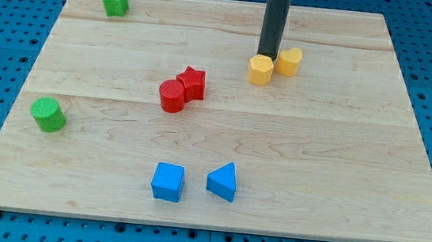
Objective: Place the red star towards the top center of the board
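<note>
- My tip (pixel 267 57) is sitting at the end of a plain rod, with no jaws to open or close, and it is holding nothing.
- It is resting just behind the yellow hexagon block (pixel 261 69), at the view's top.
- The red star (pixel 192 83) is lying toward the view's lower left of my tip, clearly apart from it, near the middle of the board (pixel 340 149).
- The star is showing blunt points and a flat top, and it is touching the red cylinder (pixel 172 96) at its lower left.
- Judging from this, my tip is needing to get below the star before pushing it upward.
</note>
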